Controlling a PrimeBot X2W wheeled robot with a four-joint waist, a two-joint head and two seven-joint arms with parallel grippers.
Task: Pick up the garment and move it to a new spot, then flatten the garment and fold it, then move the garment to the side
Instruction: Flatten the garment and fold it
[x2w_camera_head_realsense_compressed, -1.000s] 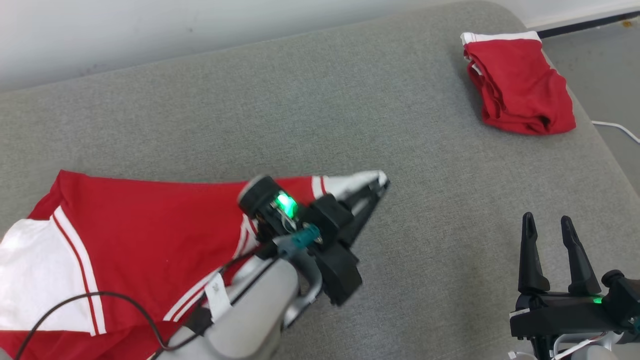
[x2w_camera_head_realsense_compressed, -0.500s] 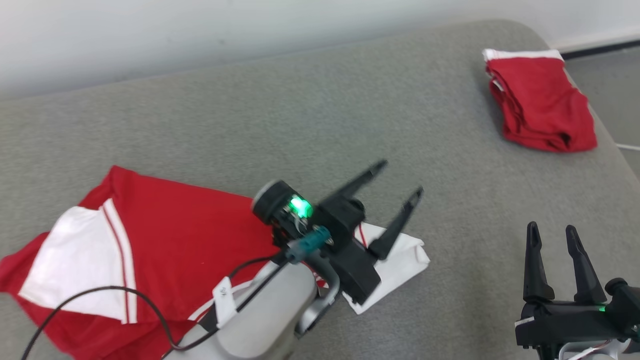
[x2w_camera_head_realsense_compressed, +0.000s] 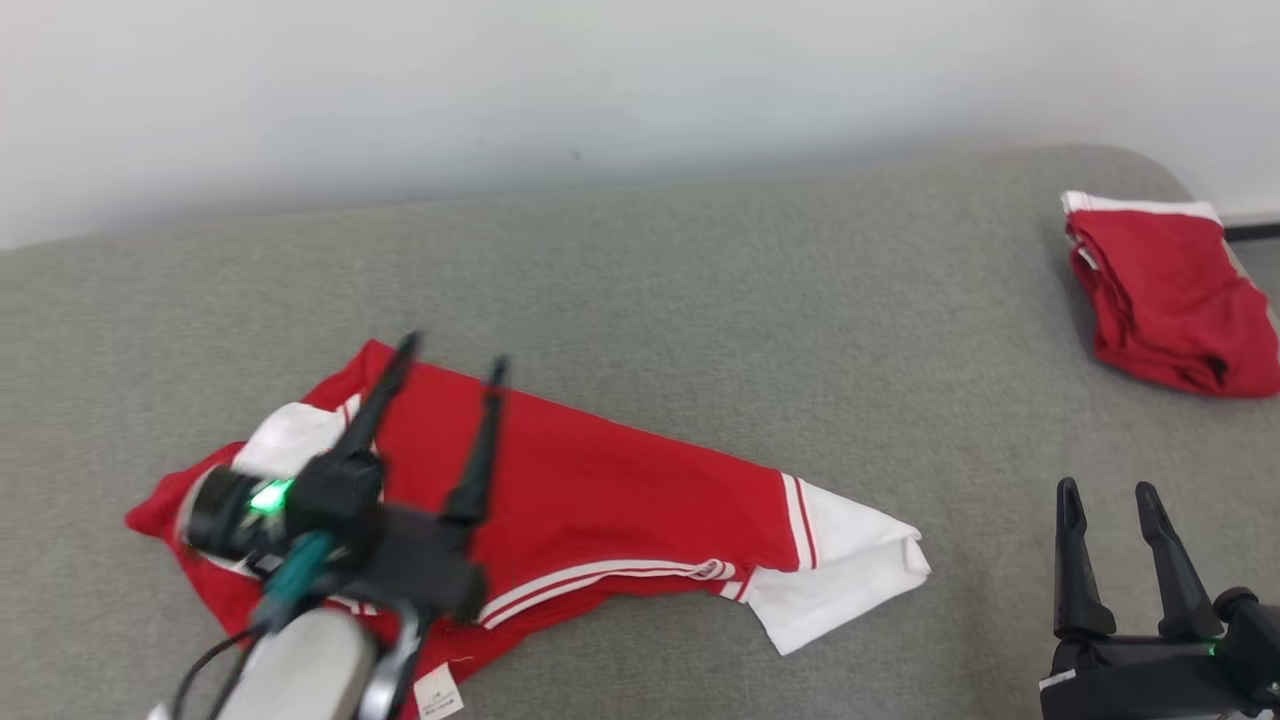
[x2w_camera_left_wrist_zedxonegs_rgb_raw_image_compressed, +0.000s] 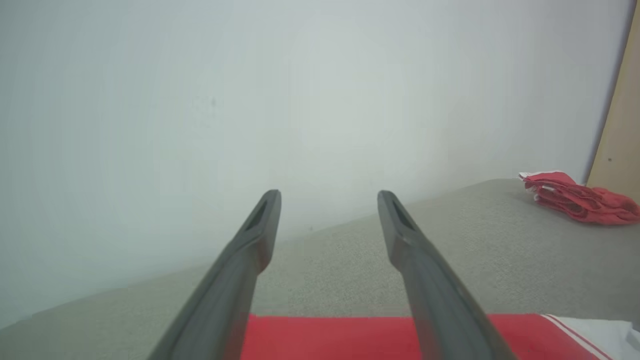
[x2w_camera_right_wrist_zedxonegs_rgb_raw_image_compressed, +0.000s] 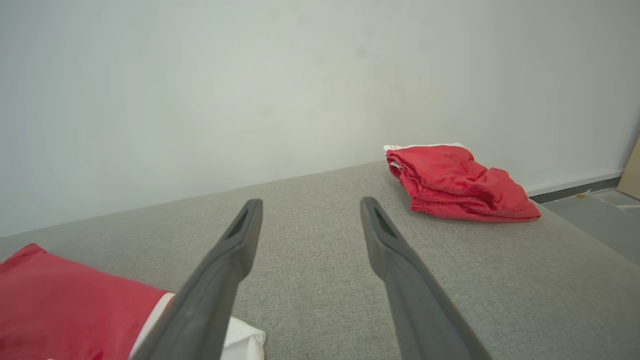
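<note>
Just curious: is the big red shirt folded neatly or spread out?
Spread out, not folded: the red shirt lies long and rumpled, its white sleeve sticking out.

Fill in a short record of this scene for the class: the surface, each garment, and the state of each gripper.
surface: grey padded surface, pale wall behind
task garment: red and white garment, spread out, unfolded, white sleeve end towards the right
other garment: folded red garment, far right, near the edge
left gripper: open, over the red and white garment, holding nothing
right gripper: open, empty, apart from both garments
</note>
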